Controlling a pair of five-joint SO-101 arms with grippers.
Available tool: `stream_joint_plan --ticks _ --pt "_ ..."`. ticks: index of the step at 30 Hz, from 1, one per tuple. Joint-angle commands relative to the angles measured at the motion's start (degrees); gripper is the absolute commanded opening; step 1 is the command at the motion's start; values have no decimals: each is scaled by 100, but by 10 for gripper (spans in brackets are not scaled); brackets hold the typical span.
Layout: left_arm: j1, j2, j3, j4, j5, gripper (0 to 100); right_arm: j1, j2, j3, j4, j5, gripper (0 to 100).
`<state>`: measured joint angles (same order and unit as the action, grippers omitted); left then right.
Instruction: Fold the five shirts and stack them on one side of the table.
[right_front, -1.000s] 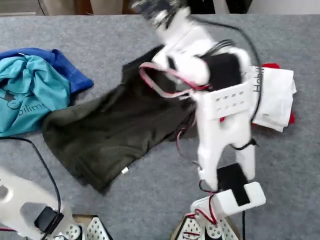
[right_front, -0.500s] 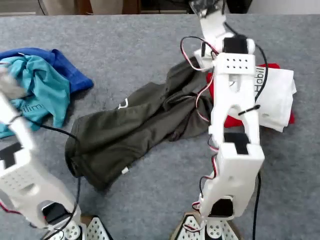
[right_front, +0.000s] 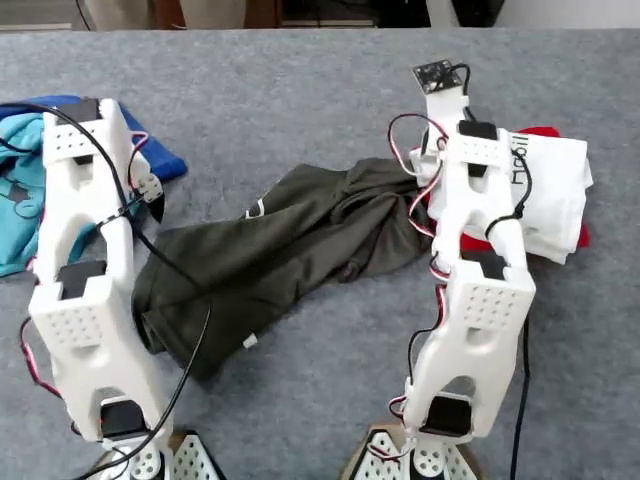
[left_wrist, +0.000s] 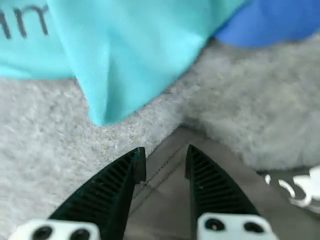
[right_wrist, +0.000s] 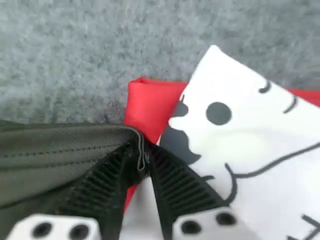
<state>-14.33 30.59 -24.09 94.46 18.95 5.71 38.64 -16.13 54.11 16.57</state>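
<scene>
print: teal shirt (left_wrist: 125, 45) carries dark lettering, cut off at the frame edge; white shirt (right_wrist: 250, 130) carries black lettering and a black drawn figure
labels: dark olive shirt (right_front: 270, 260) has a small white mark (right_front: 252, 210) on its upper side and a white tag (right_front: 248, 342) at its near hem
look: dark olive shirt is unfolded and rumpled, stretched as a long band across mid-table between the two arms
other shirts: teal shirt and blue shirt (right_front: 165, 160) crumpled together at the left; white shirt folded on top of red shirt (right_wrist: 150, 100) at the right
left gripper (left_wrist: 165, 165): jaws a narrow gap apart, tips down at the dark olive shirt's edge, near the teal shirt, nothing clamped
right gripper (right_wrist: 142, 160): pinched closed on the dark olive shirt's hem, just beside the red shirt's corner
table (right_front: 250, 90): grey, felt-like
change: half a second ago the left arm sat low by the near edge; now it stretches out to the dark olive shirt's left end
</scene>
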Motion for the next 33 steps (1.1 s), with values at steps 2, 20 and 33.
stream_joint_plan --ticks 2,20,33 --pt "79 207 -141 -105 897 147 -145 -303 207 -343 -9 2" --pt "580 655 -826 -220 2057 143 -207 -277 198 -457 0 2" --pt "176 1692 -1108 -141 2057 143 -207 -277 198 -457 0 2"
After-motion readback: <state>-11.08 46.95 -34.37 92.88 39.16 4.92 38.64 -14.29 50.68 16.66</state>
